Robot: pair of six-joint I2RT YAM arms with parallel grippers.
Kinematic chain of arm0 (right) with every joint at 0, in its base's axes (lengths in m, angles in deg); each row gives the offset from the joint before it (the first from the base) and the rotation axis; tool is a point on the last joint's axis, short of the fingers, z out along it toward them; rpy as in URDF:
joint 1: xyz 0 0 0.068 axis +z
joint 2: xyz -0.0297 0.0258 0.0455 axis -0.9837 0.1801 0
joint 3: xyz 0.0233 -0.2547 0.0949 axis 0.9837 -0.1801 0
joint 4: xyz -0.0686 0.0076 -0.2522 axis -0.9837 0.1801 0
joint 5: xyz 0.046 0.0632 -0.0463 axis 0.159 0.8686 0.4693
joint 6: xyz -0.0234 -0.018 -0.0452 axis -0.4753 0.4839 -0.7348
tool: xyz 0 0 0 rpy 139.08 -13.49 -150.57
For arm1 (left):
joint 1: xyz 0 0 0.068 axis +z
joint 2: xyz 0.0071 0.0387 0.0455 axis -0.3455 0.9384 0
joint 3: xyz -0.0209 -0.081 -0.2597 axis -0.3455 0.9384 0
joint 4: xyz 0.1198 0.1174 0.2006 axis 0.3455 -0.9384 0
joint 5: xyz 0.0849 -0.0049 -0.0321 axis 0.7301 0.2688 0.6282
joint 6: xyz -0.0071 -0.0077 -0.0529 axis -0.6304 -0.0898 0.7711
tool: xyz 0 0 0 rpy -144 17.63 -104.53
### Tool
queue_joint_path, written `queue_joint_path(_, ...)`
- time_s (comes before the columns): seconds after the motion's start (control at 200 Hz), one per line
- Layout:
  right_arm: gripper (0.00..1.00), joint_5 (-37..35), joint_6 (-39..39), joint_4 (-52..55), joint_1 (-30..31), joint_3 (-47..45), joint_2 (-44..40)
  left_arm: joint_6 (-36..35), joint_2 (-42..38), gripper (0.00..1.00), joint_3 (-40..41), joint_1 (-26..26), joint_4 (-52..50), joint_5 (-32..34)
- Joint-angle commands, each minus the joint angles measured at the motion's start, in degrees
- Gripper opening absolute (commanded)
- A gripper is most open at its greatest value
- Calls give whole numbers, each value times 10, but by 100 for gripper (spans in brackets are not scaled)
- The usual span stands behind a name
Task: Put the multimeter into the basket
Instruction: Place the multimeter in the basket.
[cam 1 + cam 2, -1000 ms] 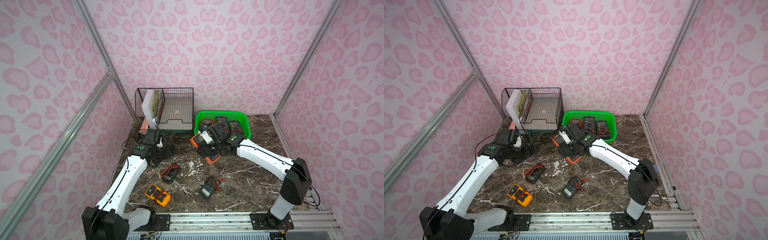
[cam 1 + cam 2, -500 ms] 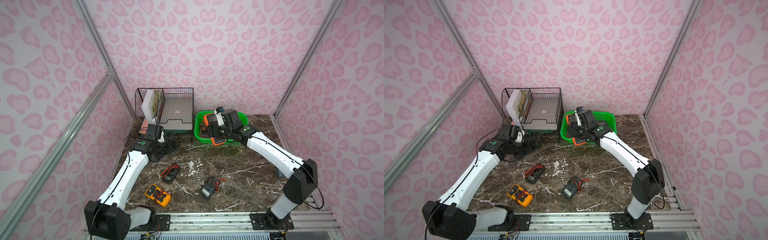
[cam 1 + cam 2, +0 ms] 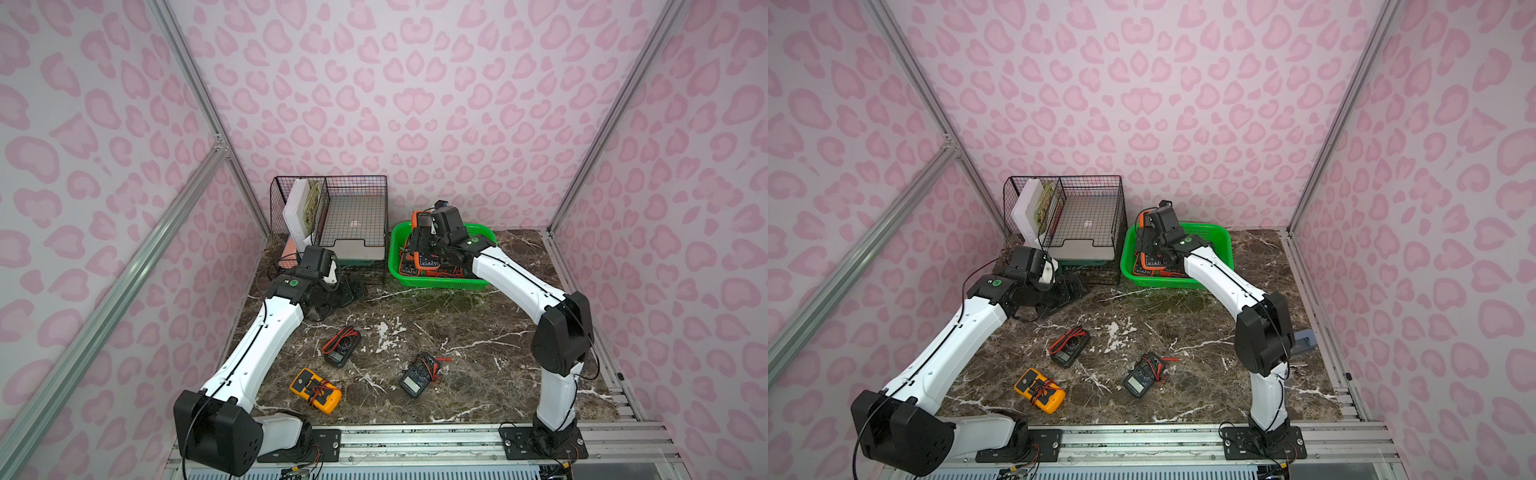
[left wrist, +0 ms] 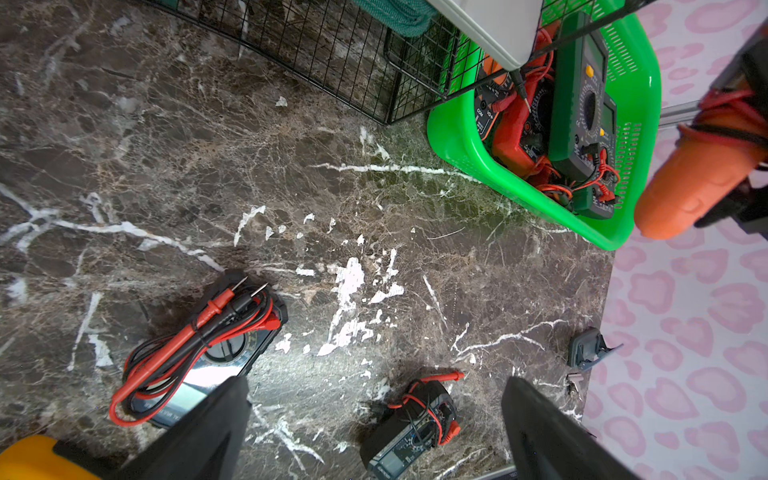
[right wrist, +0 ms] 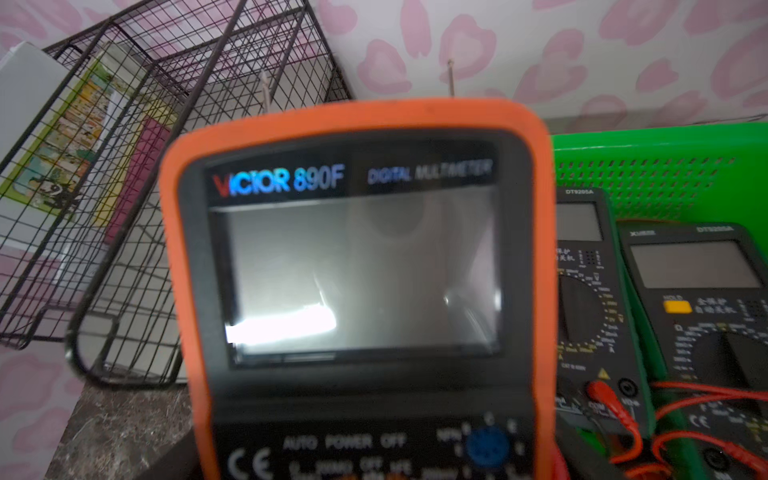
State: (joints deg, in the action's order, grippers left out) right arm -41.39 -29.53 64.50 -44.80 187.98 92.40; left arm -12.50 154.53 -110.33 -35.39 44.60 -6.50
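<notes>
Marble tabletop (image 3: 457, 316), pink-patterned walls (image 3: 415, 104). Right gripper (image 3: 426, 243): fingers clamped on the orange multimeter (image 5: 357, 266), held above the basket (image 3: 440, 283) at its end nearest the wire organiser (image 3: 357, 208). Left gripper (image 4: 376, 386): fingers (image 4: 216, 424) wide apart, holding nothing. Basket contents: two green meters (image 5: 582, 299), one red meter (image 4: 515, 137), tangled red leads (image 5: 706, 395). Organiser contents: several upright books, white and colourful, in the left compartment, one flat tray (image 3: 357, 249). Three loose meters (image 3: 316, 390) lie on the tabletop, well apart from the basket.
</notes>
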Motion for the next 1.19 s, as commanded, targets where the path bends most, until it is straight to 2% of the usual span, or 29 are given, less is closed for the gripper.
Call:
queue_joint_path(0.0,52,-45,17,-36,-1,24,23,-6,3,99,-2,-4,9,2)
queue_joint_path(0.31,52,-55,20,-16,0,103,115,-12,8,99,1,-12,1,1)
queue_joint_path(0.5,53,-54,16,17,0,182,182,-17,12,99,-1,-16,-6,2)
queue_joint_path(0.725,57,-52,12,51,-7,245,253,-22,13,98,-2,-19,-14,4)
queue_joint_path(0.865,65,-38,15,60,-11,262,273,-23,10,99,3,-21,-18,6)
queue_joint_path(1.05,89,-30,12,78,-12,287,284,-23,8,98,8,-22,-18,8)
queue_joint_path(1.19,96,-27,8,83,-12,290,278,-23,12,99,6,-24,-16,8)
